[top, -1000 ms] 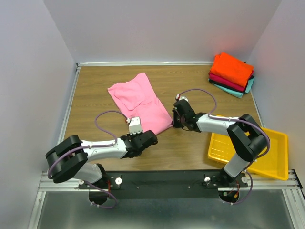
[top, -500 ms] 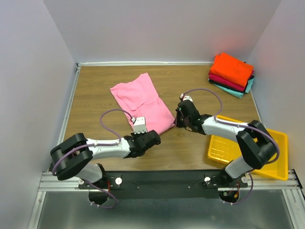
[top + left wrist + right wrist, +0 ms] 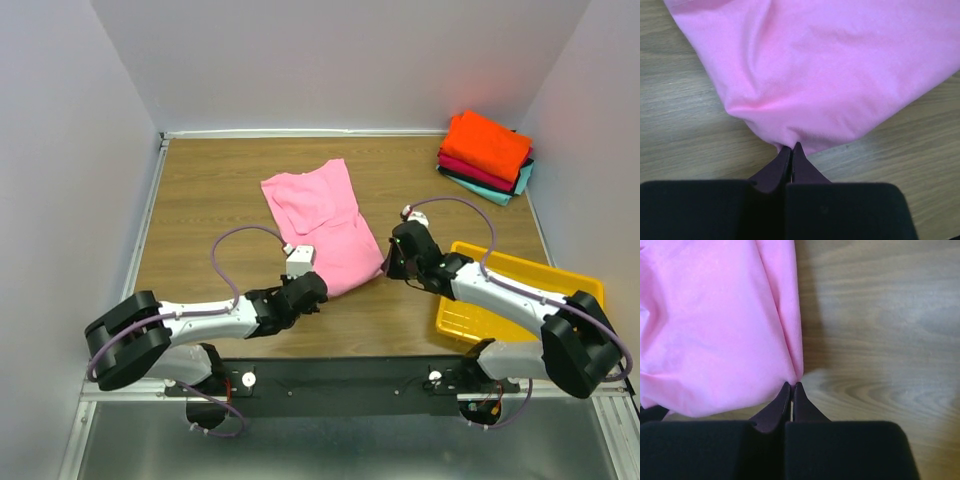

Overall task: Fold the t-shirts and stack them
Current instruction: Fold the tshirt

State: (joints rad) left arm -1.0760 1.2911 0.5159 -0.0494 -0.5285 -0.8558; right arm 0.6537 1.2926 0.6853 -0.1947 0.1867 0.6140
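Moved: your light pink t-shirt (image 3: 322, 225) has slid to the right across the table (image 3: 200, 190), and both arms have gone with it.
Left gripper (image 3: 791, 150): fingers are pressed together on the shirt's near left corner, and cloth bunches just ahead of the tips.
Right gripper (image 3: 792, 389): clamped the same way on the near right corner.
Direction: the shirt lies ahead of both grippers, spread on the wood toward the far wall.
Long axis: it runs from the held near edge away from you, leaning a little left.
Nearer arm: neither, since each holds one end of that near edge.
Coming move: I judge you will need to lift both corners together and carry them along that axis to fold.
Stack (image 3: 487, 155): folded shirts, orange on top, sit in the far right corner, well apart from the pink one.
Yellow tray (image 3: 585, 345): near right, beside the right arm.
Writing: you can read none on the cloth, tray or grippers.
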